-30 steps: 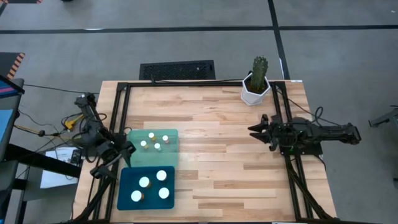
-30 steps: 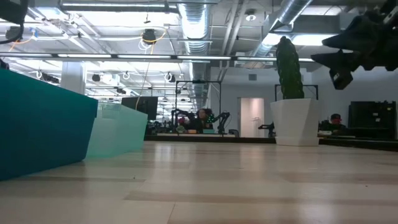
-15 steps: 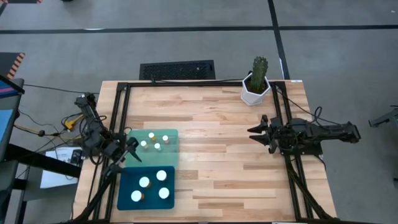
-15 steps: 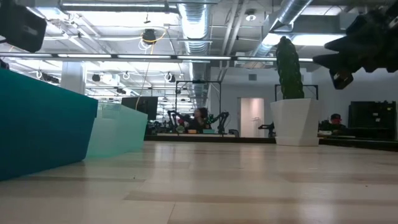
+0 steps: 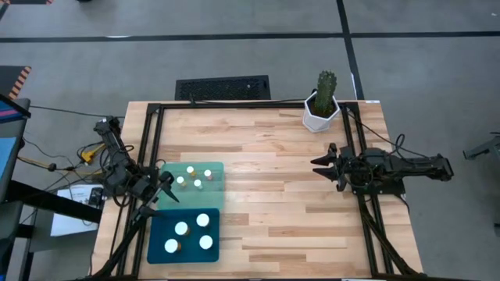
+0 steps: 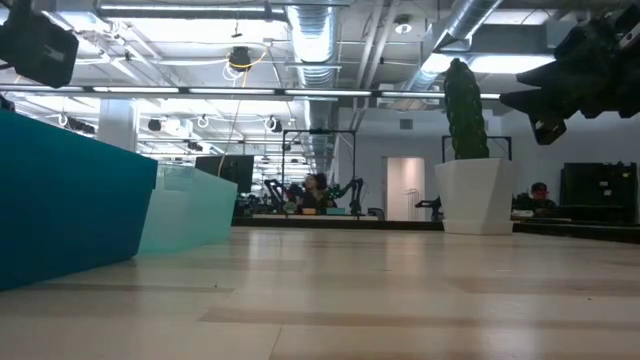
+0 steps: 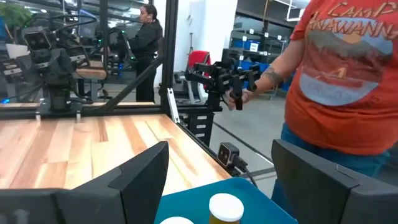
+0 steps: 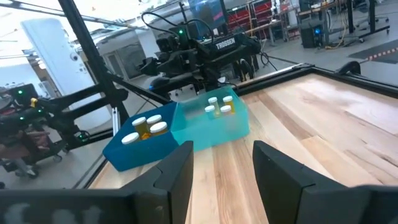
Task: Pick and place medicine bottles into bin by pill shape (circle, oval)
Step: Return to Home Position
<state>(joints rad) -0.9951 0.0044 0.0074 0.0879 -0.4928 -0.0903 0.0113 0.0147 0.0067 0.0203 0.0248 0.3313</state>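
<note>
Here, the white-capped amber medicine bottles [image 5: 181, 229] stand in two bins on the left part of the light wooden worktop [image 5: 281, 211]. The narrower ones are in the pale green translucent bin [image 5: 212, 200], the wider ones in the deep blue bin [image 5: 190, 252] touching it. The left gripper [image 5: 166, 187] hovers at the green bin's left edge, fingers wide, holding nothing. The right gripper [image 5: 317, 167] hangs over the worktop's right part, fingers partly open and empty, well apart from both bins.

We see a grey floor [image 5: 422, 78] with dark lines, and silver ducts [image 6: 312, 40] under long ceiling lights [image 6: 200, 90].
</note>
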